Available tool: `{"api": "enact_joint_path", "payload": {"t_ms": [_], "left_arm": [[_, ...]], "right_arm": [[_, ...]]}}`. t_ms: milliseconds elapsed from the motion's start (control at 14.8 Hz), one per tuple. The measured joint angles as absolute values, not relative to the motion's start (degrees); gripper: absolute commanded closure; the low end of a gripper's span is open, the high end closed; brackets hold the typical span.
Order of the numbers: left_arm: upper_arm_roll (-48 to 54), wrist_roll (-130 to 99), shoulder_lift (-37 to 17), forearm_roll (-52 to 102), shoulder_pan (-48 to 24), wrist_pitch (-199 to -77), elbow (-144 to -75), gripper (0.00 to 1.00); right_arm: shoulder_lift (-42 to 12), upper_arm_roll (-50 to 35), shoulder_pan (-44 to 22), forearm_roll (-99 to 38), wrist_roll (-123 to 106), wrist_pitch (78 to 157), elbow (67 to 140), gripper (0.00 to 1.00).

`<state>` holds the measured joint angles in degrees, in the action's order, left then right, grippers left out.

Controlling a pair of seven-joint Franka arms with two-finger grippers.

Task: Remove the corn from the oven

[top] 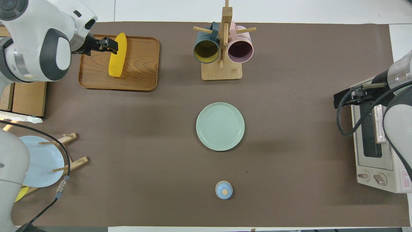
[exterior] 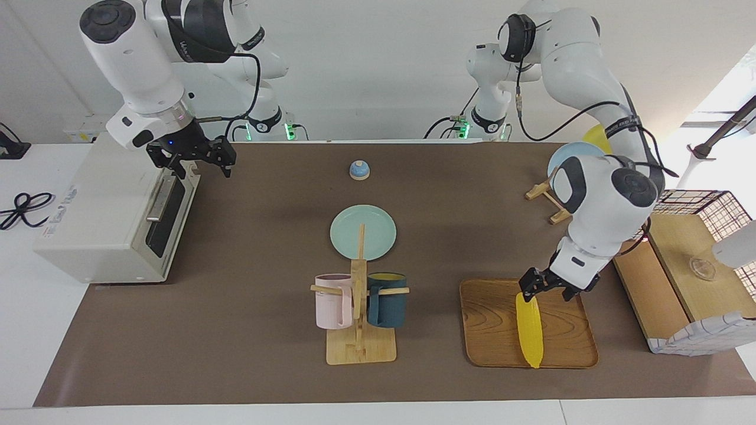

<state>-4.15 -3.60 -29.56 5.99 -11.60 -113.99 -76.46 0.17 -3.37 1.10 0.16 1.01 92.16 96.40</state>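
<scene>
1. The corn lies on the wooden tray, just under the left gripper, whose fingers stand open and empty.
2. The right gripper, open, hangs over the oven door's top edge.
3. Removal looks finished; little seems left.

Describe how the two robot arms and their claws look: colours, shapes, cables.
Both arms are glossy white, rounded segments with dark grey joint caps. Each ends in a small black claw: left claw, right claw. Black cables loop along both arms, and green lights glow at their bases.
</scene>
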Motion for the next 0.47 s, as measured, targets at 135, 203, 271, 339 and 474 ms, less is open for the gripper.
{"api": "enact_joint_path", "payload": {"t_ms": [135,203,271,339,474], "left_arm": [[-4.3,-3.7,-25.5,5.9,-11.1,-108.9,-76.5,0.00],[-4.4,-3.8,-23.8,5.7,-10.9,-106.4,-76.5,0.00],[-4.4,-3.8,-22.2,5.1,-10.9,-103.8,-76.5,0.00],[-4.4,-4.0,-20.5,4.4,-10.9,-100.8,-76.5,0.00],[-4.4,-4.1,-17.0,3.6,-10.9,-94.8,-76.5,0.00]], "right_arm": [[0.2,-3.4,1.1,0.2,1.0,92.2,96.4,0.00],[0.2,-3.4,1.1,0.2,1.0,92.2,96.4,0.00],[0.2,-3.4,1.1,0.2,1.0,92.2,96.4,0.00],[0.2,-3.4,1.1,0.2,1.0,92.2,96.4,0.00],[0.2,-3.4,1.1,0.2,1.0,92.2,96.4,0.00]]}}
